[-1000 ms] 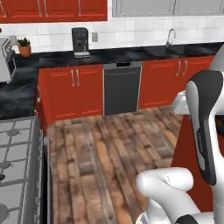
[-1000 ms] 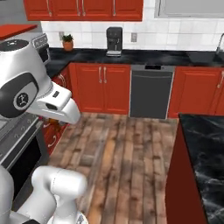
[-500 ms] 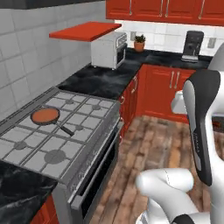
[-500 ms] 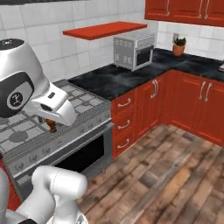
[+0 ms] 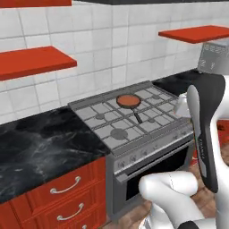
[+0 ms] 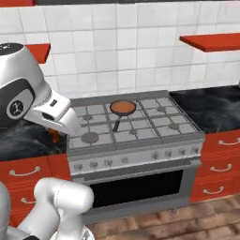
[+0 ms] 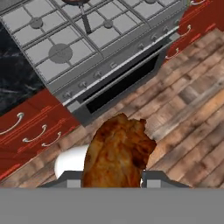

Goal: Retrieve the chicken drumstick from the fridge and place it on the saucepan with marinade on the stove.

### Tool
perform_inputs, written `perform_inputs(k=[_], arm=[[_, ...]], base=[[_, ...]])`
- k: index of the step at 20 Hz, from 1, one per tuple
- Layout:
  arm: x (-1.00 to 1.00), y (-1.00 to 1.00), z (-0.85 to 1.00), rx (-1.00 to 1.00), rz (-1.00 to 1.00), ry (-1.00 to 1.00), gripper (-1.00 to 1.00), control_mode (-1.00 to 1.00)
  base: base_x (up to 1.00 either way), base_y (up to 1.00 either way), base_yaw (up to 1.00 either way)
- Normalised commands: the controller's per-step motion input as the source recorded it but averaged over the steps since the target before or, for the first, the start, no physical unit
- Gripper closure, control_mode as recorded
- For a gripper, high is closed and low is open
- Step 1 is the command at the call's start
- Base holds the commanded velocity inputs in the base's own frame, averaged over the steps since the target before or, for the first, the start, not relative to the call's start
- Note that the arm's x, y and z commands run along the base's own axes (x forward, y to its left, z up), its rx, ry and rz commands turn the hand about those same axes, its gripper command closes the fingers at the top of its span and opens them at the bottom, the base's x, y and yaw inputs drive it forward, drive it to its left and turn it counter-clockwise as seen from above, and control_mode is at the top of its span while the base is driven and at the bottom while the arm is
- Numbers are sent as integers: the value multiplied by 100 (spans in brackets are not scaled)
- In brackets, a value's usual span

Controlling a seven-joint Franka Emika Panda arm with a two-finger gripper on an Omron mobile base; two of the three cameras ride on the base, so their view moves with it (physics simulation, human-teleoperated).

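The chicken drumstick [image 7: 117, 153], brown and lumpy, sits low in the hand view with my gripper [image 7: 113, 180] shut on it; the fingers show on both sides of the meat. It hangs over the wooden floor, in front of the stove [image 7: 65, 65] and apart from it. The saucepan [image 5: 128, 101] [image 6: 123, 108] stands on a back burner of the stove [image 5: 134, 134] [image 6: 140, 140], its thin handle pointing toward the front. Orange-red marinade [image 6: 123, 107] fills it. The pan's edge [image 7: 74, 1] shows at the top of the hand view. The fridge is out of view.
Black marble counters [image 5: 40, 143] [image 6: 211, 105] flank the stove, with red drawers [image 5: 62, 197] [image 6: 218, 164] under them. Red wall shelves [image 5: 31, 62] [image 6: 211, 41] hang above. A microwave [image 5: 214, 58] stands at the far right. A row of knobs [image 6: 131, 159] lines the stove front above the oven door.
The base has turned, so both base views swung from the far cabinets round to the stove, which now lies ahead. The drumstick stays in the shut gripper.
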Motion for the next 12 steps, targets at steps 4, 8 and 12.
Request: perform_inputs(k=[4, 8, 12], arm=[[0, 0, 0, 0, 0, 0, 100, 100], [0, 0, 0, 0, 0, 0, 100, 100], [0, 0, 0, 0, 0, 0, 100, 100]], base=[[37, -69, 71], [51, -90, 56], [56, -69, 38]])
